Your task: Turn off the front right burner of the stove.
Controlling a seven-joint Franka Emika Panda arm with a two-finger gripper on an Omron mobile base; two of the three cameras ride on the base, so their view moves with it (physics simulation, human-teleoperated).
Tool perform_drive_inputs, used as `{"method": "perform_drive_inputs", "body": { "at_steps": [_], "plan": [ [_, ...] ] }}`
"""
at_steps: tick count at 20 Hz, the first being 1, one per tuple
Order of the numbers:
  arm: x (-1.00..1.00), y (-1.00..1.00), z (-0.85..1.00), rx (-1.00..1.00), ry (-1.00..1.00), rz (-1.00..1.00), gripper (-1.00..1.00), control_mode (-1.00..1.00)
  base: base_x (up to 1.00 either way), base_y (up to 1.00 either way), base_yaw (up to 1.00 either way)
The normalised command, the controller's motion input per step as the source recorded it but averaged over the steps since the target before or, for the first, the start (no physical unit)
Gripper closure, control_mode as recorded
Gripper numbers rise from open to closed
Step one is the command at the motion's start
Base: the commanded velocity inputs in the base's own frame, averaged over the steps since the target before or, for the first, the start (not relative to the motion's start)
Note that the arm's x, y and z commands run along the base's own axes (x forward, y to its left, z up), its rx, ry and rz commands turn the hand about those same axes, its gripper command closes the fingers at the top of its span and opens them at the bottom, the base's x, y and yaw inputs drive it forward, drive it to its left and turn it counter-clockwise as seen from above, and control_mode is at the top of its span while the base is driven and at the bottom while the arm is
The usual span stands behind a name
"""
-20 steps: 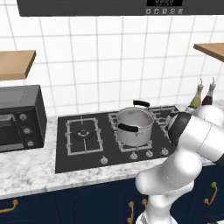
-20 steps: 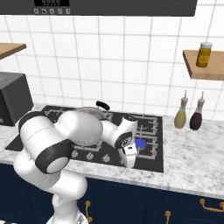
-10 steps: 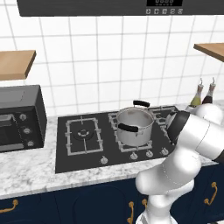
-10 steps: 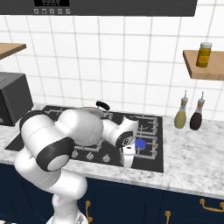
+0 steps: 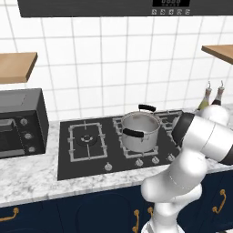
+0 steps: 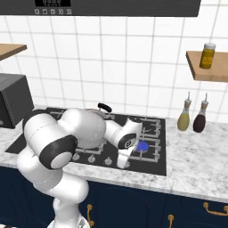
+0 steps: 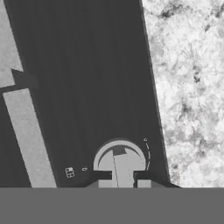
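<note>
Black glass stove point(image 5: 86, 159) with grey wire grates, blue flame ring on the front right burner point(image 6: 142, 146), silver pot point(image 5: 139, 131) with black handles, white-and-grey speckled marble worktop point(image 6: 196, 171), navy cabinets point(image 6: 133, 207)

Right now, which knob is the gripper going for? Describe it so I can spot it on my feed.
On the stove, a row of small silver knobs runs along the front edge. The gripper points down at the knob at the right end of that row, in front of the front right burner. Only that burner shows a blue flame.
</note>
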Motion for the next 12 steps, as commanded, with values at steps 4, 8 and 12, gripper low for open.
{"method": "perform_drive_inputs", "body": {
  "at_steps": [4, 8, 12],
  "plan": [
    [-0.06, 0.00, -0.38, 0.00, 0.01, -0.78, 1.00, -1.00, 0.00, 0.00, 0.00],
    [-0.01, 0.00, -0.42, 0.00, 0.00, -0.87, 1.00, -1.00, 0.00, 0.00, 0.00],
    [0.00, 0.00, -0.45, 0.00, 0.00, -0.92, 1.00, -1.00, 0.00, 0.00, 0.00]
  ]
}}
